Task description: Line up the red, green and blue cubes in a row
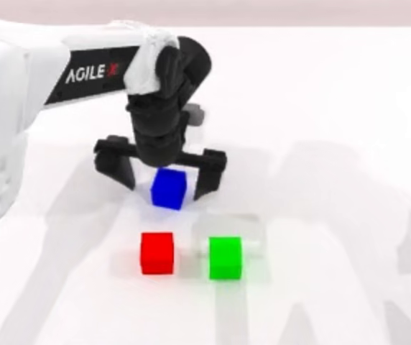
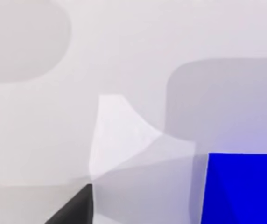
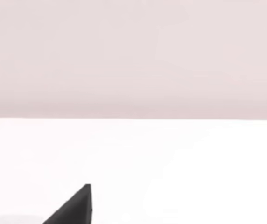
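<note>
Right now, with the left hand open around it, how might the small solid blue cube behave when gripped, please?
The small solid blue cube looks rigid with flat faces, so it probably won't roll. Its smooth sides may slip slightly. The left hand stands wider, so centring matters.

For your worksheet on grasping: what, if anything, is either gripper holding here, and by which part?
Nothing is held. The left gripper is open, its fingers either side of the blue cube without closing on it.
</note>
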